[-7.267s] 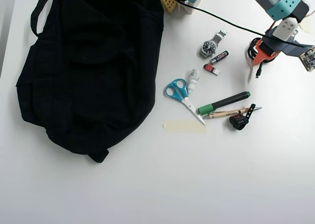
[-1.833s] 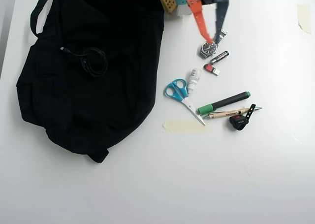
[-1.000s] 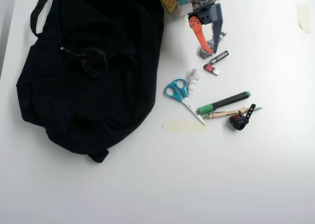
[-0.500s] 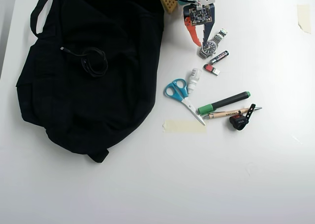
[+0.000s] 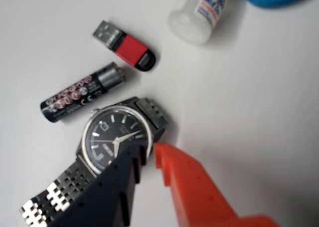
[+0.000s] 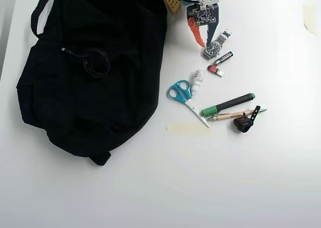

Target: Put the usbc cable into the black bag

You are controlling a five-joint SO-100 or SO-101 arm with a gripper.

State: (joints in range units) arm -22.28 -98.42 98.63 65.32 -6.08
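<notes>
cable: usbc cable (image 6: 93, 61) lies coiled on the black bag (image 6: 95, 87), upper-left part of the fabric in the overhead view, one plug end trailing left. Looks like it rests on top of the cloth; can't tell whether it's inside an opening or just on the outer face.
progress: my read is the drop is done or nearly so. If "into" means inside the bag, a tuck-in may be left; the pictures don't settle it.
tool: tool (image 5: 151, 149) holds nothing, dark and orange fingers almost together with a thin slit between them. It hangs just above the wristwatch (image 5: 112, 137), tips at the edge of the dial in the wrist view. In the overhead view the tool (image 6: 200, 40) is at the top, close to the arm base, well apart from the bag.
clutter: battery (image 5: 82, 91) and red usb stick (image 5: 127, 47) just beside the watch; small white bottle (image 5: 199, 12) further out. Overhead also shows blue scissors (image 6: 183, 95), green marker (image 6: 228, 103), a pencil (image 6: 233, 115) under it, a small black item (image 6: 245, 123) at its end.
counter: plain white counter (image 6: 225, 188), matte, a tape strip (image 6: 188, 128) stuck below the scissors, another scrap at the top right edge.
room: nothing beyond the counter visible; even bright light, soft shadows.
</notes>
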